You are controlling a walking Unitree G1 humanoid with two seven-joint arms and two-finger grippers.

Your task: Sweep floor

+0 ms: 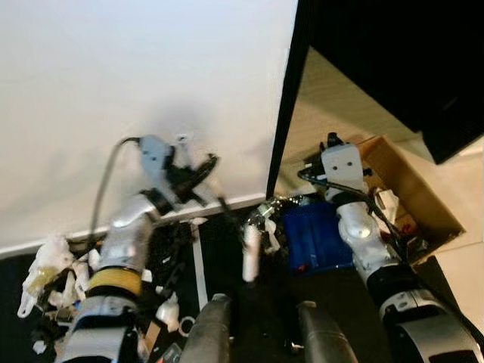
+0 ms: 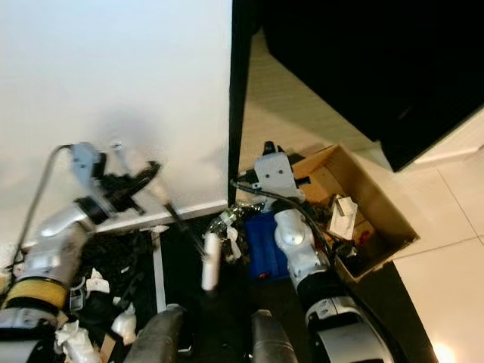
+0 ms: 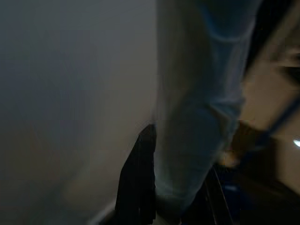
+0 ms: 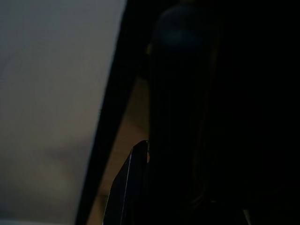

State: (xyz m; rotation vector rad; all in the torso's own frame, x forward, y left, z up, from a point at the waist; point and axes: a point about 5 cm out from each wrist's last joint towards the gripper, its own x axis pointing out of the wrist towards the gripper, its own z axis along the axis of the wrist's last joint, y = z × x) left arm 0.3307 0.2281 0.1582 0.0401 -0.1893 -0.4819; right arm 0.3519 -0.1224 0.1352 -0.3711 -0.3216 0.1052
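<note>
Broom handle (image 1: 250,253), pale and blurred, slants between my two arms above the dark floor (image 1: 227,249), close to the white wall (image 1: 113,76) and its baseboard. My left gripper (image 1: 198,172) is raised before that wall at the handle's upper end; in the left wrist view a pale shaft (image 3: 197,117) runs right along one black finger (image 3: 138,187), but I cannot tell whether the fingers are clamped on it or apart. My right gripper (image 1: 266,214) points forward past a blue dustpan (image 1: 314,238); whether it is closed I cannot tell either, the right wrist view being very dark. A cardboard box (image 2: 378,197) with scraps inside stands open by my right arm. White crumpled litter (image 1: 49,265) lies by my left arm.
</note>
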